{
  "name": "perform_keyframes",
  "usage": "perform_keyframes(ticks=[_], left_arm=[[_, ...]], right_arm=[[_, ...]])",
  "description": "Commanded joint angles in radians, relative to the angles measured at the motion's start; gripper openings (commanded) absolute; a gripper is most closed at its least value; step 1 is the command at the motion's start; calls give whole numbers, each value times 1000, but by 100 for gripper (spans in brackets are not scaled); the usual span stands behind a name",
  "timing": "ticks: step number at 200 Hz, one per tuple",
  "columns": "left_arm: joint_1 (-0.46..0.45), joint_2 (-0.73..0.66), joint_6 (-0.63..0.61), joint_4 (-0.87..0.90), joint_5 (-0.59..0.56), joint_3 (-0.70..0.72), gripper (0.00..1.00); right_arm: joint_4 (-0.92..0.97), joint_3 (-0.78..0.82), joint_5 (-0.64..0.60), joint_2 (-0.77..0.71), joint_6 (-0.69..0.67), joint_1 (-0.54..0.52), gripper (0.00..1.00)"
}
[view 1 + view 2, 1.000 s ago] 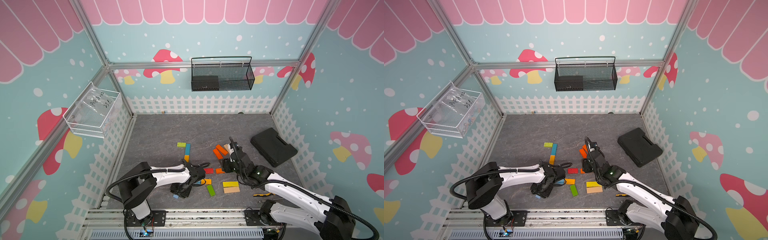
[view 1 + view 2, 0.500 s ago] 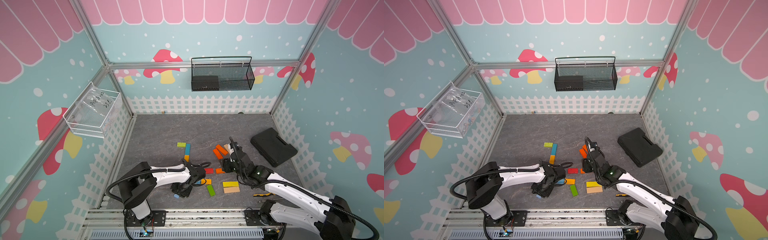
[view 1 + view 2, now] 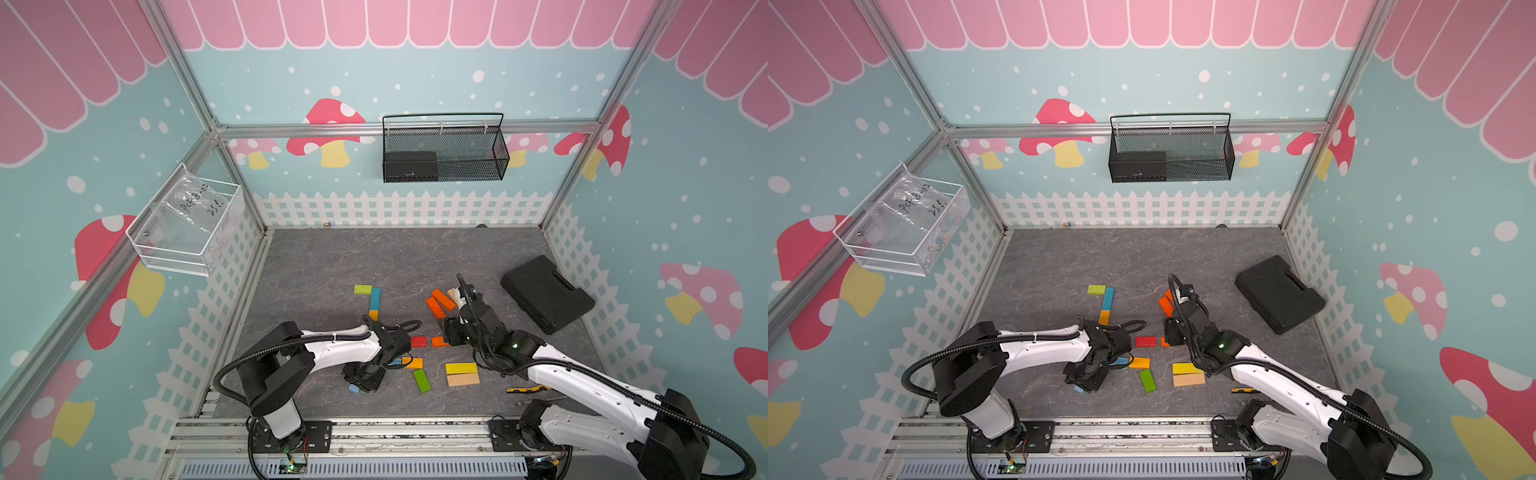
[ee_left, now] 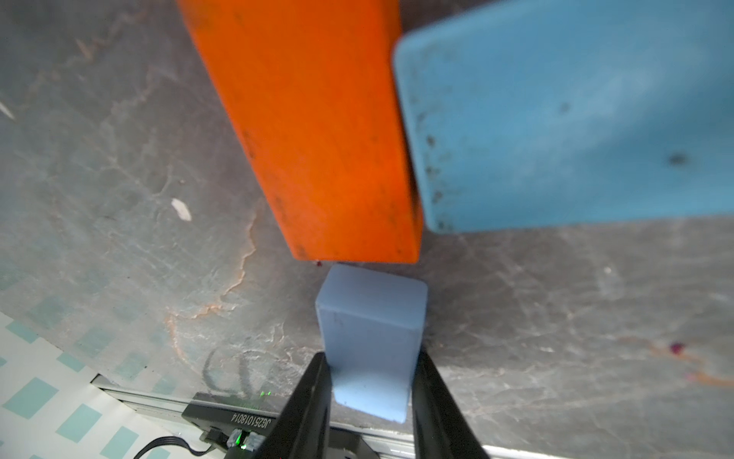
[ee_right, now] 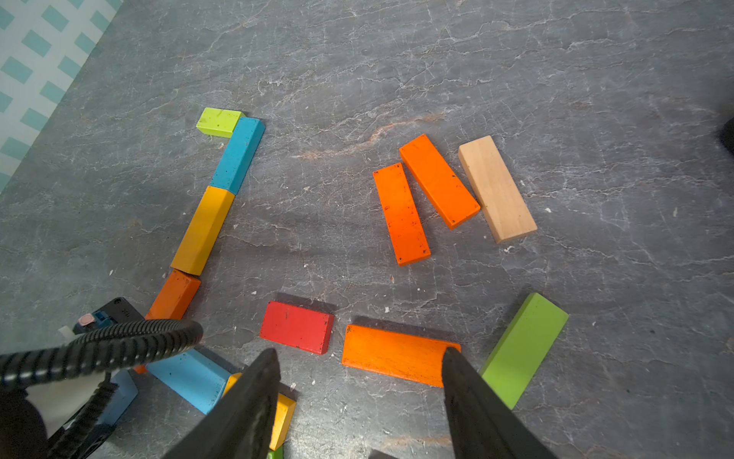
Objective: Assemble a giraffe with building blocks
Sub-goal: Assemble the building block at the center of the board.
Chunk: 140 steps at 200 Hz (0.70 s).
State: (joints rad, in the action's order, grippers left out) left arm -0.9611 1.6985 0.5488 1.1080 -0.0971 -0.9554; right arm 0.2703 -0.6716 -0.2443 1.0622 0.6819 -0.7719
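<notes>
Right wrist view: 4-block neck row (image 5: 202,230) laid, other building blocks (image 5: 401,214) loose; left pincer (image 4: 371,357) clamping pale-blue block (image 4: 371,314), right pincer (image 5: 359,353) gaping, empty.

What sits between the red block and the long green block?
An orange block lies flat between the red block and green block; right wrist view.

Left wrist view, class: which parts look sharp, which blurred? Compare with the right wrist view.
Left wrist view: the pale blue block in the left claw is sharp, the larger blue block blurred. Right wrist view: the red block is crisp, with a soft shadow; the right claw is soft-edged.
</notes>
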Motion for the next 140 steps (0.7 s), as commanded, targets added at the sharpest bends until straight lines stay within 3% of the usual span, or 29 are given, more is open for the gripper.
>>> perform_keyframes(ticks=[1, 140], left_arm=[[16, 18, -19, -63, -34, -16, 34], [32, 26, -44, -87, -39, -20, 37]], right_arm=[[17, -14, -14, 8, 8, 5, 67], [21, -17, -15, 4, 10, 5, 67]])
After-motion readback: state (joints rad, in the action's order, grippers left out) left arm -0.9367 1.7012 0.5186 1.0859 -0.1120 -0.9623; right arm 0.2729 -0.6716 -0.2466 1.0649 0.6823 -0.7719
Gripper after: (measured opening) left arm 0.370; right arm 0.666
